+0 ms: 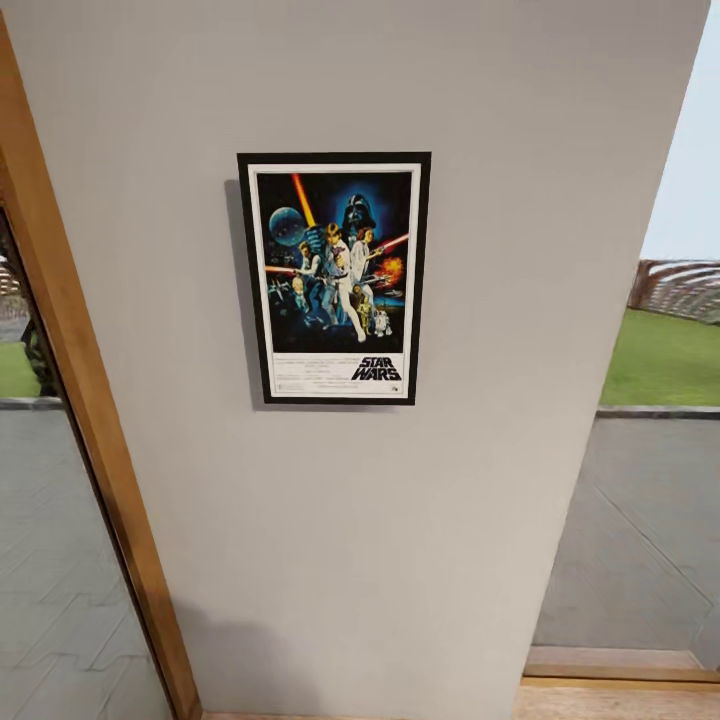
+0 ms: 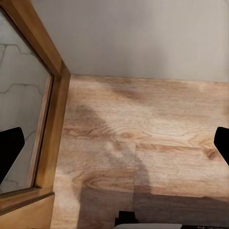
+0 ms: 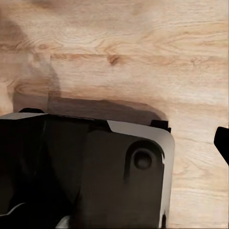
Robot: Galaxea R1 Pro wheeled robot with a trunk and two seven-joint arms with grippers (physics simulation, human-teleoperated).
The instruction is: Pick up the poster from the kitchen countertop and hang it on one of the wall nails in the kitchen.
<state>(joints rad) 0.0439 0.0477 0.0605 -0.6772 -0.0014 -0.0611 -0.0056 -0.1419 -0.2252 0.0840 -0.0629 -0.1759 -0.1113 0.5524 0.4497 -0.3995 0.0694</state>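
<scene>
I see a big pale grey wall [image 1: 400, 500] right in front of me. A brown wood frame [image 1: 90, 420] runs down its side from 11 o'clock to 7 o'clock. Past the wall at 3 o'clock there is green grass [image 1: 665, 360] and grey paving.

The poster [image 1: 335, 278] is flat on the wall, a bit above the middle of my head view. Its long side runs straight up and down, 12 to 6. It looks level, and nothing holds it. I cannot see the nail; I think it sits behind the poster. So I judge the hanging is done.

Both of my arms hang low and point at the wood floor [image 2: 143, 143]. My left gripper [image 2: 114, 143] shows two dark fingertips [image 2: 10, 148] far apart at the edges of its view, with nothing between them, so it is wide open and empty. My right gripper [image 3: 222, 143] shows just one dark tip, over the floor and a dark part of the robot [image 3: 86, 176]. I cannot tell how wide it is, and I see nothing in it.

The poster is up high and ahead of both grippers. I cannot tell which arm is nearer. I think no more reach is needed.
</scene>
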